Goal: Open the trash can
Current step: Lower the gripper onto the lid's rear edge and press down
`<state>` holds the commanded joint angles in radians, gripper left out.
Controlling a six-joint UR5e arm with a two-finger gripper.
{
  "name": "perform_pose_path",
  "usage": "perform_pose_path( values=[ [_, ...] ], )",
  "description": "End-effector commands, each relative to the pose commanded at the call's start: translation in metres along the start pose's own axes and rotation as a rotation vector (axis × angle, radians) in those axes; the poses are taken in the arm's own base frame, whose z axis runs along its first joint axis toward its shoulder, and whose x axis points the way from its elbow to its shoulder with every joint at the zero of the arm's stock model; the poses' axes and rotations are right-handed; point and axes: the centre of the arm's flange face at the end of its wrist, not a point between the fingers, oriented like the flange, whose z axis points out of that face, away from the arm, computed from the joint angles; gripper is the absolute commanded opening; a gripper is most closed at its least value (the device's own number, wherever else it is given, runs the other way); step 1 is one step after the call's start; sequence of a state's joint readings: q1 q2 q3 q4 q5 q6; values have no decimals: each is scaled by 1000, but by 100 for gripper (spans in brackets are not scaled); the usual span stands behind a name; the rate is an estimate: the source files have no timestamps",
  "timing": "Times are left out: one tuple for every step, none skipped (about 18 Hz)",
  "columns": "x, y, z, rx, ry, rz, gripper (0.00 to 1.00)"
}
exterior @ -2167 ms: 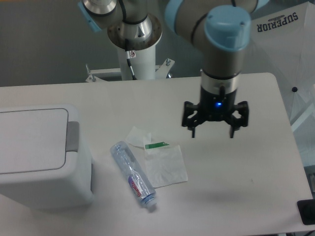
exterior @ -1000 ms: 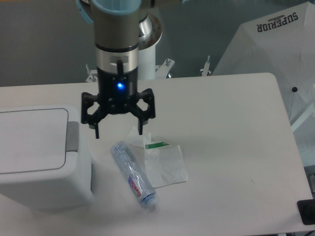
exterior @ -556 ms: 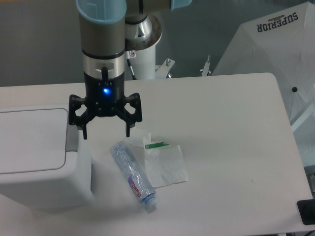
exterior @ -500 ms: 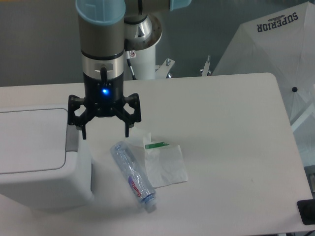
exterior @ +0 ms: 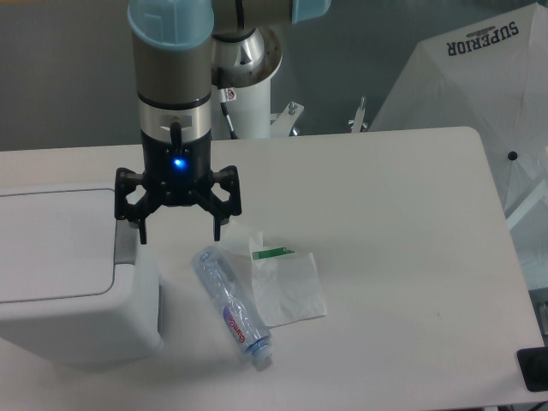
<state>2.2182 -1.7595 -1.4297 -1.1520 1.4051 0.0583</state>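
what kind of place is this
Probably a robotics lab: an arm with an open tool on a pedestal at a white table, staged with a trash can and a bottle.

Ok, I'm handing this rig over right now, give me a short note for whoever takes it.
Gripper: open, empty, hanging above the right edge of the trash can, one finger over the grey push tab.
Trash can: at the table's left edge, lid flat and closed.
Done: arm is in place over the tab.
Left: press the tab so the lid opens.
The plastic bottle and the wrapper lie beside the bin, untouched.
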Motion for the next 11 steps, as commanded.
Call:
perform_pose_path(
  values=[
    [0, 0, 0, 0, 0, 0, 100],
    [0, 0, 0, 0, 0, 0, 100],
    [0, 0, 2, -3, 0, 0, 100],
    [1, 0, 1, -2, 1, 1, 100],
    [7, 1, 2, -3, 7, 10, 100],
    [7, 1, 2, -4, 7, 9, 100],
    [7, 2, 2, -4, 8, 11, 100],
    [8, 2, 5, -9, 9, 11, 100],
    [8, 3, 6, -12, 9, 11, 100],
    [10, 4, 7, -14, 10, 13, 100],
    [11, 5, 8, -16, 11, 16, 100]
  ],
)
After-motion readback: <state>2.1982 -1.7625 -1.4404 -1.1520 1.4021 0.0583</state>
